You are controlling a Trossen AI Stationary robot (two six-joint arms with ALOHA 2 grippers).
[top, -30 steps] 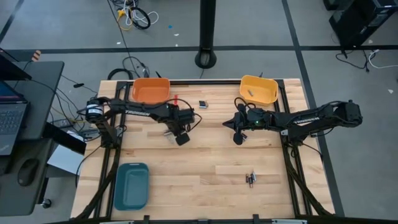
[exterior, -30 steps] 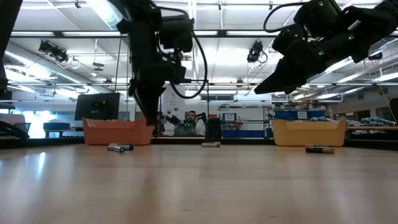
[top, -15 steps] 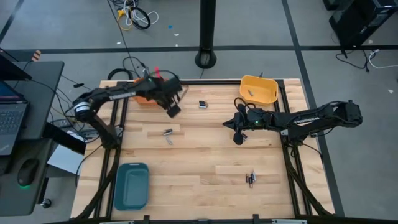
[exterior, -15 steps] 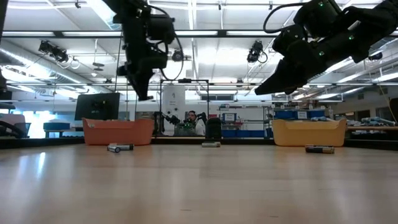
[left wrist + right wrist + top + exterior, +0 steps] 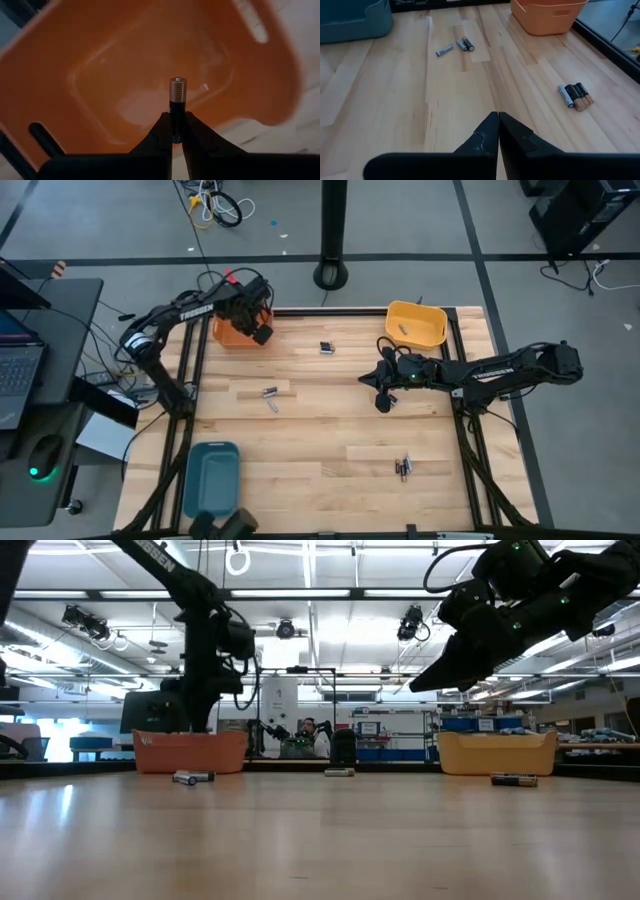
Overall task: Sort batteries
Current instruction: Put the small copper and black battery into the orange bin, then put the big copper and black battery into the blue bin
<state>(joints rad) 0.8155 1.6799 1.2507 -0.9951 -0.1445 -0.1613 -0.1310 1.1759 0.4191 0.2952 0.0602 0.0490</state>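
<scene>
A teal tray (image 5: 210,477) sits near the front left corner of the surface (image 5: 320,440). The left gripper (image 5: 175,131) hangs over the orange bin (image 5: 232,332) at the back left corner. Its jaws pinch one battery (image 5: 177,102), standing up, right above the inside of the bin. This looks like the drop step. Next, the jaws need to spread so the battery falls in.

Three batteries (image 5: 455,46) lie left of the middle of the surface. More batteries (image 5: 575,95) lie near the back edge, in the middle. The right gripper (image 5: 383,402) waits above the middle of the surface, with its jaws pressed together and nothing in them. The yellow bin (image 5: 416,324) sits at the back right. A few batteries (image 5: 404,468) lie near the front edge, to the right.
</scene>
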